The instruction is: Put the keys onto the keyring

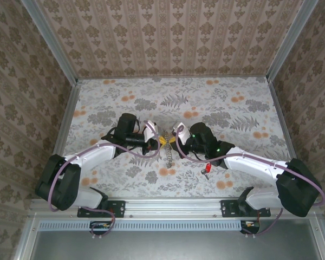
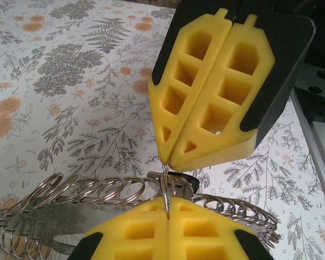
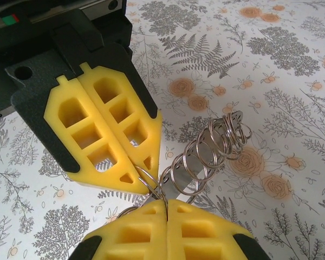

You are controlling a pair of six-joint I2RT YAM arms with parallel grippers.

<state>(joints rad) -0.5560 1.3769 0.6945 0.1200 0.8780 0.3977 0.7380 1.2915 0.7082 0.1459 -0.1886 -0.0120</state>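
The left gripper (image 2: 168, 208) has its fingers pressed together on a thin wire loop of the keyring (image 3: 206, 157). Tip to tip against it, the right gripper (image 3: 167, 210) is likewise closed, pinching the same spot partway along the ring string. Each finger is a yellow, matte block tapering to a point, cut through with square and triangular pockets and backed by a black shell.

From the pinch the keyring trails away as a row of overlapping silvery rings, glossy and coil-like, held above the table (image 1: 233, 103). A small black piece (image 2: 180, 177) sits among the rings just behind the pinch; whether it is the black key I cannot tell. The red key (image 1: 207, 169) lies on the table near the right arm, apart from the rings.

The table wears a pale cloth printed with grey ferns and orange blossoms. A metal rail (image 1: 173, 206) runs along its near edge. Walls (image 1: 168, 32) in beige striped damask paper close in three sides.
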